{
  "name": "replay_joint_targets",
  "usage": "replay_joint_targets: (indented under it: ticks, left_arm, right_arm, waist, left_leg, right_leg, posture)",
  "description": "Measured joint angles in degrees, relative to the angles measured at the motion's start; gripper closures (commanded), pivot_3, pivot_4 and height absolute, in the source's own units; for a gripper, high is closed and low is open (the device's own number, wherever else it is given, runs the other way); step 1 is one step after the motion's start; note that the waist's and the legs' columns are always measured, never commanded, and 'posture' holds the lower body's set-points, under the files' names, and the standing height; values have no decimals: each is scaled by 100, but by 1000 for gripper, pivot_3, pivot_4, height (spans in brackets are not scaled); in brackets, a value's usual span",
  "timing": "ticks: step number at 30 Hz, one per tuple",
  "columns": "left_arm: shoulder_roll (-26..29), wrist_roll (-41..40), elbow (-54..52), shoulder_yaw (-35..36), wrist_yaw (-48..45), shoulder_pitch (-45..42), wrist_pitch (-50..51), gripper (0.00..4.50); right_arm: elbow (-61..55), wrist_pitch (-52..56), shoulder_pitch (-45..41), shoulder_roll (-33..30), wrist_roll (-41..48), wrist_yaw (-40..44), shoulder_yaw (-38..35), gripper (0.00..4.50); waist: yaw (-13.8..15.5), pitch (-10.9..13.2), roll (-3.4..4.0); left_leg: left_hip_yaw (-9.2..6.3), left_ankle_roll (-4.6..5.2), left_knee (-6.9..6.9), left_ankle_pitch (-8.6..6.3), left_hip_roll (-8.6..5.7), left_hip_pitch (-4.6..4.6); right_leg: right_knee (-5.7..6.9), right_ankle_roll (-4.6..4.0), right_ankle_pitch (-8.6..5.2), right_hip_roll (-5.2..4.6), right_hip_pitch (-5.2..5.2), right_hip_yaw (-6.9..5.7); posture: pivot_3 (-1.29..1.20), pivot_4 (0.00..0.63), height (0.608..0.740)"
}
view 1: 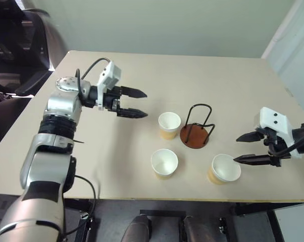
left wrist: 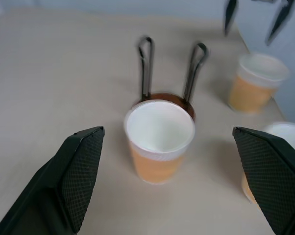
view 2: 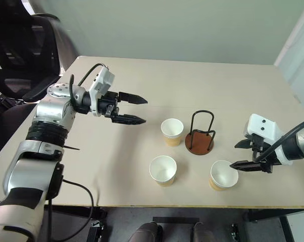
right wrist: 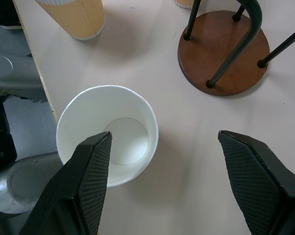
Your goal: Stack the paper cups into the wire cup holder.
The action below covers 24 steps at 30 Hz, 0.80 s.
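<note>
Three paper cups stand upright on the beige table: one (view 1: 169, 124) just left of the wire cup holder (view 1: 195, 135), one (view 1: 164, 163) in front of it, one (view 1: 225, 168) at the front right. The holder has a brown disc base and black wire loops, with nothing inside. My left gripper (view 1: 144, 104) is open and hovers left of the first cup (left wrist: 159, 139), pointing at it, with the holder (left wrist: 163, 97) behind. My right gripper (view 1: 237, 149) is open above the front-right cup (right wrist: 108, 132); one finger hangs over its mouth, the other over bare table.
A black office chair (view 1: 15, 45) stands off the table's far left corner. The table's front edge (view 1: 142, 199) runs close in front of the two front cups. A pale wall (view 1: 298, 55) rises along the right side. Bare tabletop stretches beyond the holder.
</note>
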Motion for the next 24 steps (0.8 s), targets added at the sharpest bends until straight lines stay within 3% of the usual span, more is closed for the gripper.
replay_joint_targets:
  ticks: [9, 24]
  left_arm:
    - [362, -223, -83, -1220, -9, -109, -995, 0]
    - [316, -371, 11, -1262, -14, -300, -1075, 0]
  right_arm:
    - [-43, -25, 94, 4, -13, -342, 87, 1017]
    - [-207, -52, 311, 64, -197, -749, 578, 1017]
  waist:
    - [13, 0, 0]
    - [7, 0, 1]
  left_leg:
    - [-2, 49, 35, -29, 0, -8]
    - [-1, 72, 60, -42, -2, -12]
  right_leg:
    - [7, 7, 5, 0, 4, -1]
    - [6, 15, 10, -2, 11, -2]
  posture:
    - [0, 150, 740]
    - [0, 150, 740]
